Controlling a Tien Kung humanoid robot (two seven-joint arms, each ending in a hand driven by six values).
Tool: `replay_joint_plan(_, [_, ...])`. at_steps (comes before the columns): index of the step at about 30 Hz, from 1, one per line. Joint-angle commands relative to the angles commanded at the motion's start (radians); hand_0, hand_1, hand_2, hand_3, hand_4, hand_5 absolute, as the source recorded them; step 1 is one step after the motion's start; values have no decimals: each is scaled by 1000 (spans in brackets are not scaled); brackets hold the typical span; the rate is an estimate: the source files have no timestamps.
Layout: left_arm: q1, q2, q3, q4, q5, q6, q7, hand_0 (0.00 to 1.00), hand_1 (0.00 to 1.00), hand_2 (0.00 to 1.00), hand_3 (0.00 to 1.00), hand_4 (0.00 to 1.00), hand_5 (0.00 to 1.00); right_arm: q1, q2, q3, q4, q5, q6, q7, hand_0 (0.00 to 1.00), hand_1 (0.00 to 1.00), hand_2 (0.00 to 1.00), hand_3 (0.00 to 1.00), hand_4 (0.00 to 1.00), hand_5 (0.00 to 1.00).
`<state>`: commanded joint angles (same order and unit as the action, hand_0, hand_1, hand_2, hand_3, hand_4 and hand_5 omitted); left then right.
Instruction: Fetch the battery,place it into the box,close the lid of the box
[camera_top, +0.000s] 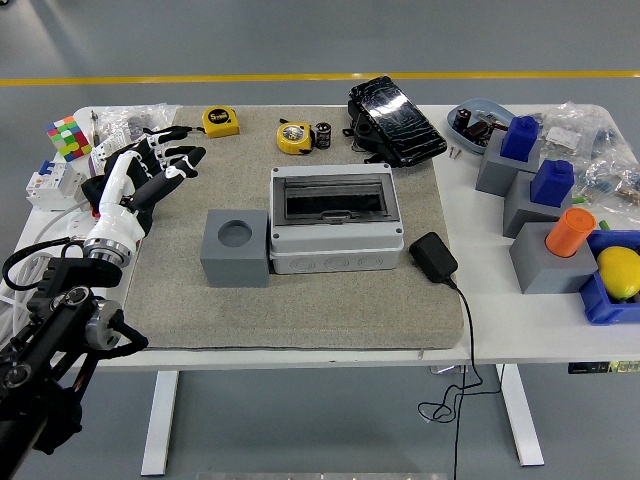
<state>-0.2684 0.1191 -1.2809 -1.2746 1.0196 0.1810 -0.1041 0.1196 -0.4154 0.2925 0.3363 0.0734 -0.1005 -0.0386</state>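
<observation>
On the white table (520, 330), the closed grey box (335, 218) is seen; the left hand (150, 172) is held spread, empty.

1. The yellow tape measure (221, 121), at about 11 o'clock on the table, has a dark round label with a mark that looks like "5m"; it is too small to be sure.
2. The second tape measure (293, 137), near 12 o'clock, has a round face label whose print cannot be read.
3. The battery (323, 135), touching that tape on its right, shows no legible print.
4. Nothing else on the table carries text that can be read.
</observation>
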Motion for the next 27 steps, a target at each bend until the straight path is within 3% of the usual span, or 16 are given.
replay_joint_plan(27, [-11, 18, -52, 4, 11, -11, 18, 495, 600, 569, 616, 990, 260, 18, -5, -12, 3, 0, 2, -1, 563, 595, 571, 544, 920, 478])
